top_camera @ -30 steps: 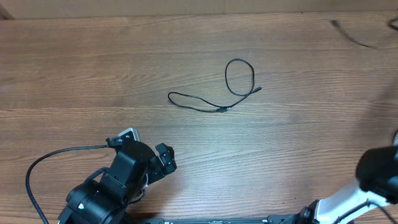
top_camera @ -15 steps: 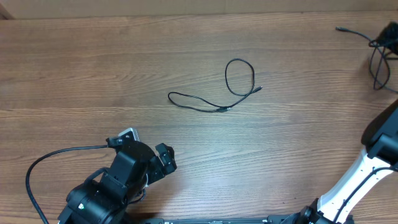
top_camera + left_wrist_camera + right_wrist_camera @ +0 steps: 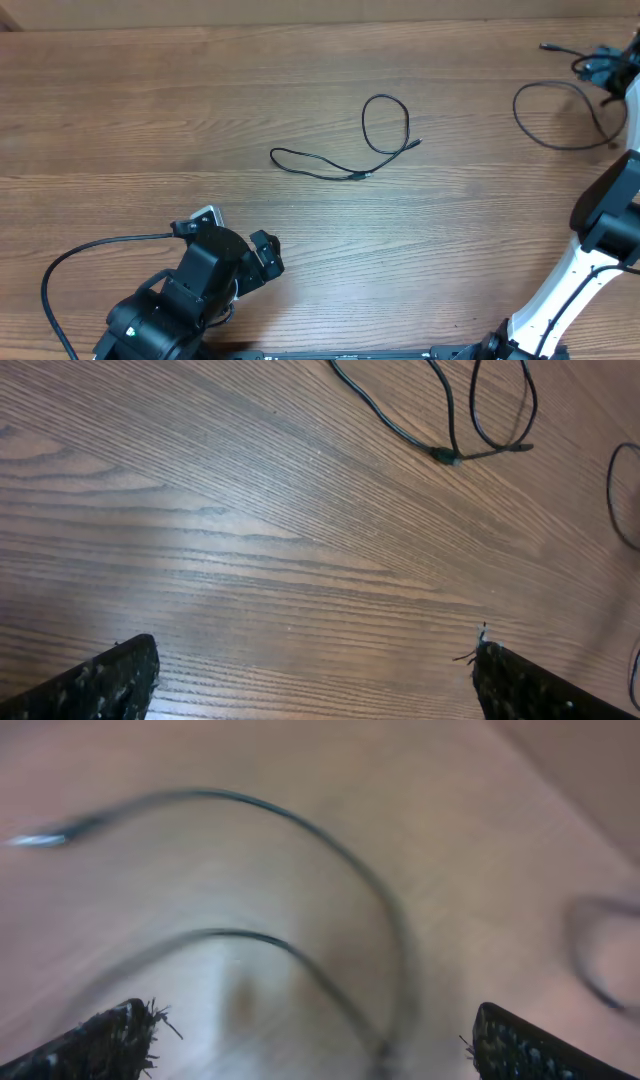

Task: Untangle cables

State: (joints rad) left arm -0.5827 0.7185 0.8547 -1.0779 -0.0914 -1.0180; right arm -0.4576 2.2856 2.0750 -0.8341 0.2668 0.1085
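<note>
Brown wood-grain table [image 3: 130,110]: carries everything listed.
Black left arm [image 3: 170,300]: at the near left edge.
White-and-black right arm [image 3: 590,260]: reaches to the far right corner.
Left tool [image 3: 315,670]: fingers spread wide over bare wood, gripping nothing.
Right tool [image 3: 315,1035]: fingers spread wide, nothing pinched.
Thin black cable [image 3: 390,151]: mid-table, one loop, lying flat.
Second thin black cable [image 3: 516,103]: far right, looped, partly under the Right tool, blurred in the wrist view.

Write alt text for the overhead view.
A thin black cable lies loosely looped in the middle of a wooden table; a second cable curls at the far right edge, by the right arm. The left arm sits at the bottom left, away from both.
</note>
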